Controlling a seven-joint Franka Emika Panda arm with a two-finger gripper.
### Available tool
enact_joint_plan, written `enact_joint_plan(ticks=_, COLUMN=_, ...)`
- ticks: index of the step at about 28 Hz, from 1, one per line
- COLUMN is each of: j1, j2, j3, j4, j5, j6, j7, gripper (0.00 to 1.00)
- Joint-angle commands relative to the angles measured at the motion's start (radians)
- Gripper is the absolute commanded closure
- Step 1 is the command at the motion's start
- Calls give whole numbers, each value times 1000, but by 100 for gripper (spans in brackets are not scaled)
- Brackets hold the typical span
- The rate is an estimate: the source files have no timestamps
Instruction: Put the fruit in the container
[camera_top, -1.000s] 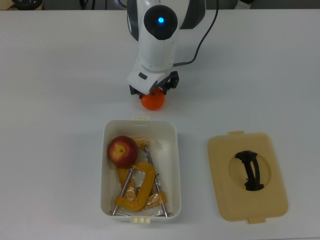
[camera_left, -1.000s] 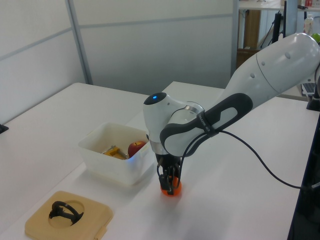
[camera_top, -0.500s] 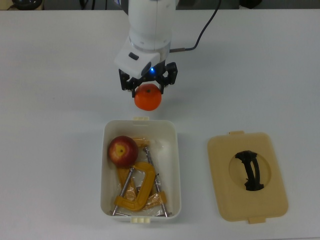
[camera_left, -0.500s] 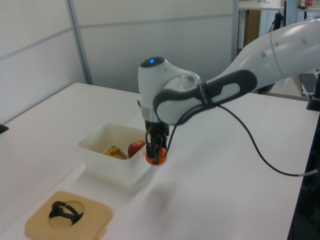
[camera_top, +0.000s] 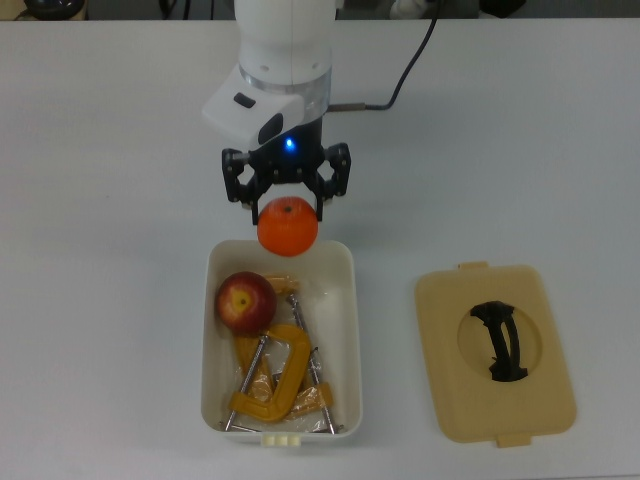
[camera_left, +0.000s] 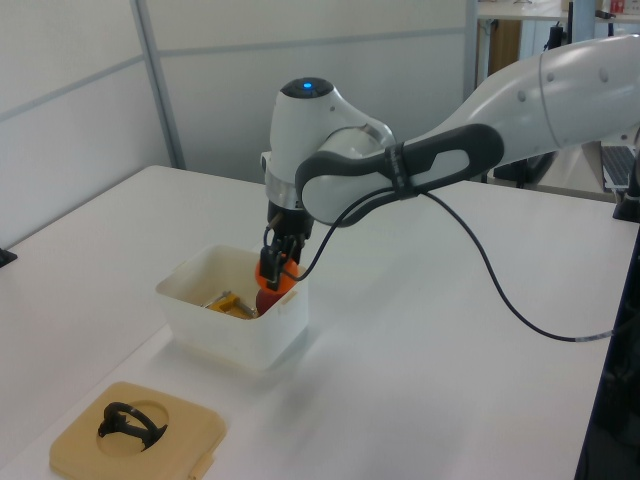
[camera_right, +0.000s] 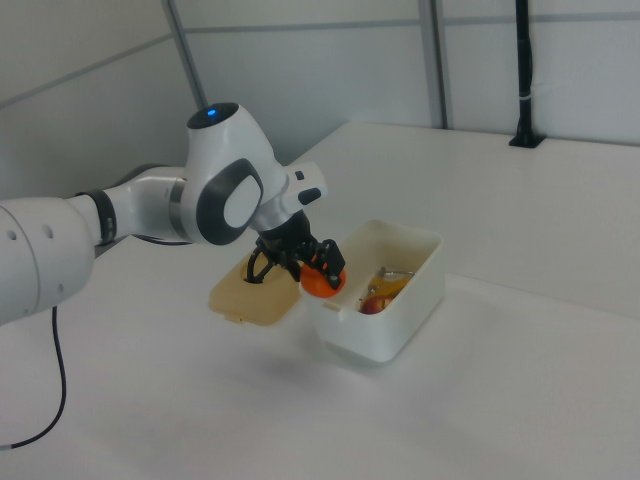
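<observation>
My gripper (camera_top: 288, 208) (camera_left: 276, 268) (camera_right: 322, 270) is shut on the orange fruit (camera_top: 288, 228) (camera_left: 273, 278) (camera_right: 322, 282) and holds it in the air over the near end of the white tub (camera_top: 345, 300) (camera_left: 230, 330) (camera_right: 415, 285), at the top view's upper rim. The red apple with yellow patches (camera_top: 245, 301) (camera_left: 266, 301) (camera_right: 375, 305) lies inside the tub at the top view's upper left, just below the held orange.
Yellow C-clamps (camera_top: 280, 375) (camera_left: 228, 303) fill the rest of the tub beside the apple. The flat tan lid with a black handle (camera_top: 495, 352) (camera_left: 135, 430) lies on the white table at the top view's right of the tub.
The gripper closed on the orange fruit on the table, lifted it, and carried it toward the tub; it now hangs over the tub's rim above the apple.
</observation>
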Motion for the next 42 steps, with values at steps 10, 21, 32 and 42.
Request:
enact_joint_plan(ticks=10, j1=1, j2=82, j3=-11, j4=29, j5=-93, j6=209, j7=177, gripper=0)
enact_joint_plan(ticks=21, j1=1, j2=30, j3=-14, j4=26, j5=-86, j6=82, j7=267, gripper=0)
enact_joint_plan(ticks=32, j1=17, j2=-97, j3=9, j4=26, j5=-77, j6=-411, j7=257, gripper=0)
enact_joint_plan(ticks=42, j1=10, j2=-204, j3=1, j4=9, j5=25, j6=-552, j7=33, gripper=0)
